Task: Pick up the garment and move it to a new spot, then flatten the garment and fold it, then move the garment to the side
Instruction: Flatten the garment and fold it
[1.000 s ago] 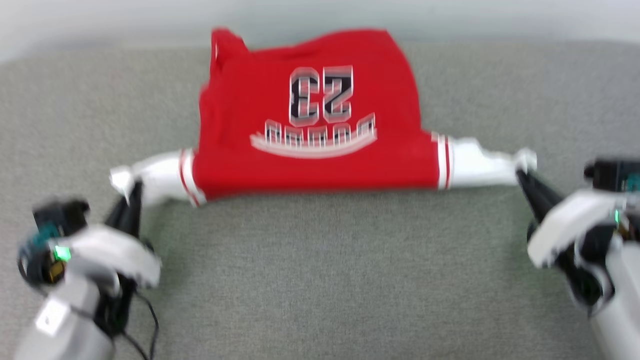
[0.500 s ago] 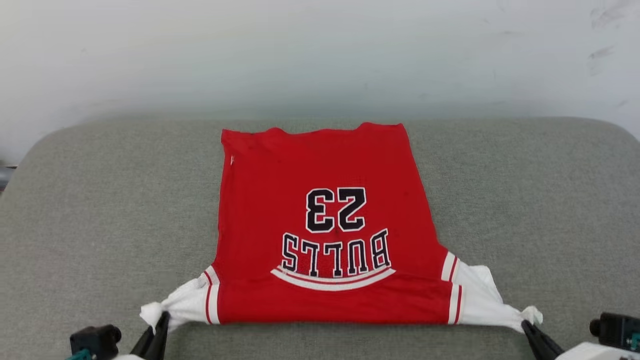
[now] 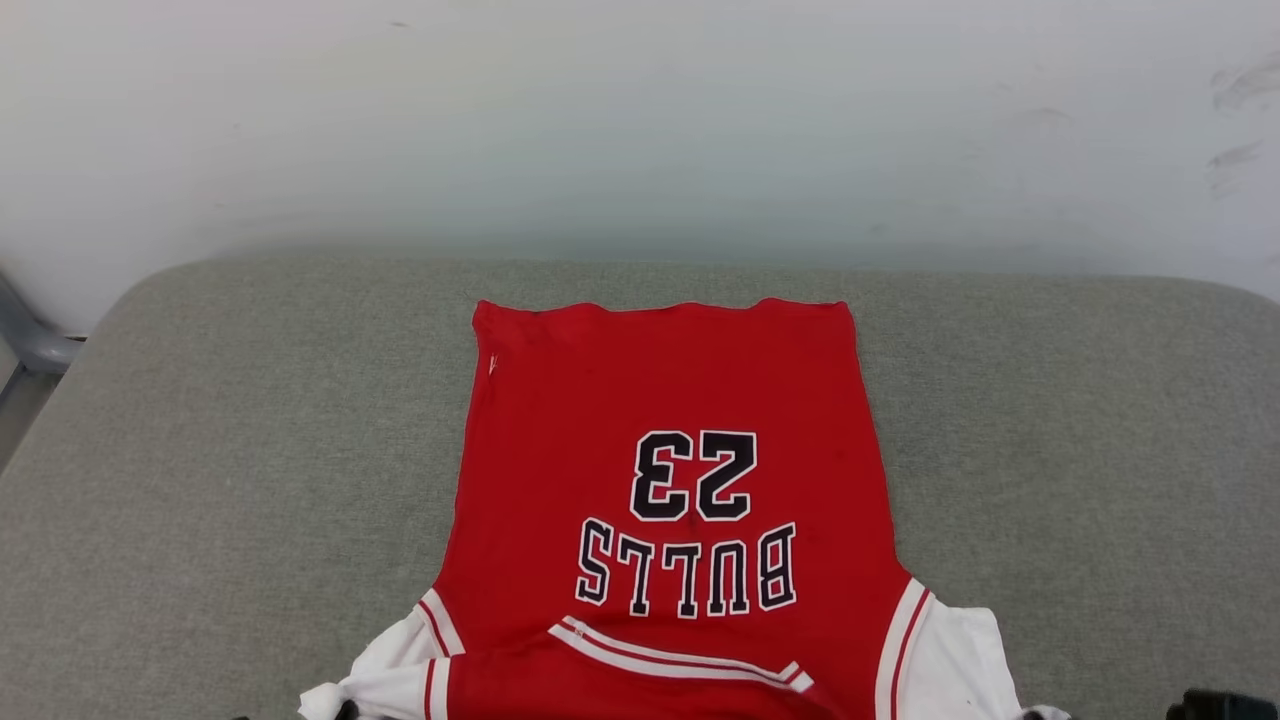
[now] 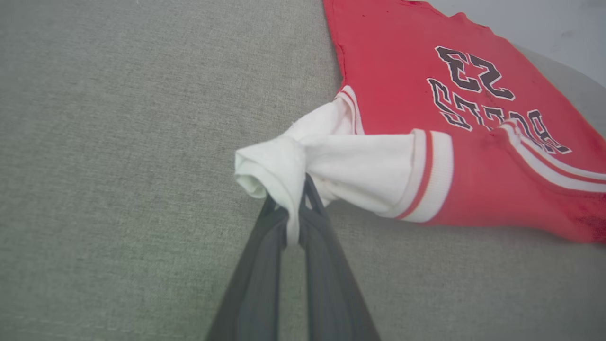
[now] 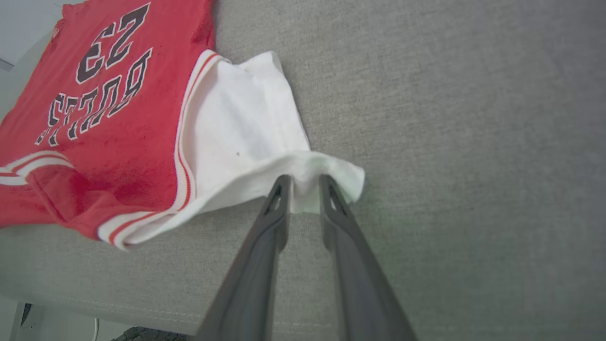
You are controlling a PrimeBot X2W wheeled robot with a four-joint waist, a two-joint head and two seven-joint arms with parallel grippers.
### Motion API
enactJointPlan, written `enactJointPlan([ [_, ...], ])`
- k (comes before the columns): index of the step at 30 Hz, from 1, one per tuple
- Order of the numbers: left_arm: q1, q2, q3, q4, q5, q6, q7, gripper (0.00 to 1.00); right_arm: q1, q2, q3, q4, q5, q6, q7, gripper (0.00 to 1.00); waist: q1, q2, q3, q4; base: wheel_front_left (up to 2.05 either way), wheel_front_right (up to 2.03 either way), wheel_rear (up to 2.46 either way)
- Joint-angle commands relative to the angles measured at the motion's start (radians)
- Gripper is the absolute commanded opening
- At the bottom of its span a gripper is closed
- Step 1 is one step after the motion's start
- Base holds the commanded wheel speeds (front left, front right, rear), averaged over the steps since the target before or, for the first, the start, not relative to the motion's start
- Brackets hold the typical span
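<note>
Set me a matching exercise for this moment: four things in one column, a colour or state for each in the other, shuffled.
Things:
1 left gripper
2 sleeve panel
3 number 23
4 padded surface

Descriptions:
a grey
b shut on a sleeve tip of the garment
c white
d black with a pale outline

Pairs: 1-b, 2-c, 3-d, 4-a

A grey woven-fabric bench (image 3: 250, 450) with rounded far corners spans the head view; behind it stands a pale wall (image 3: 600, 130), with faint dark scuffs (image 3: 1240, 90) at upper right; a grey curved tube (image 3: 30, 340) shows at the left edge; in the right wrist view's lower left, a stitched seam (image 5: 142, 303) runs along the bench edge, a white cable (image 5: 97, 324) below it.
</note>
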Motion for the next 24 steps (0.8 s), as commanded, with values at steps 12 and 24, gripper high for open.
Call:
enactJointPlan([
  [12,-0.099,-0.029,-0.011,-0.095,0.041,0.053,-0.015,0.0,-0.422,-0.134,0.009,0.178,0.044,-0.001,-0.03,1.0,0.0,-0.0001,0.099,0.068,0.0,0.0,0.0],
  [24,-0.281,-0.098,-0.042,-0.154,0.091,0.031,-0.061,0.0,-0.945,-0.26,0.039,0.48,0.049,-0.001,0.228,1.0,0.0,-0.0001,0.346,0.221,0.0,0.0,0.0],
])
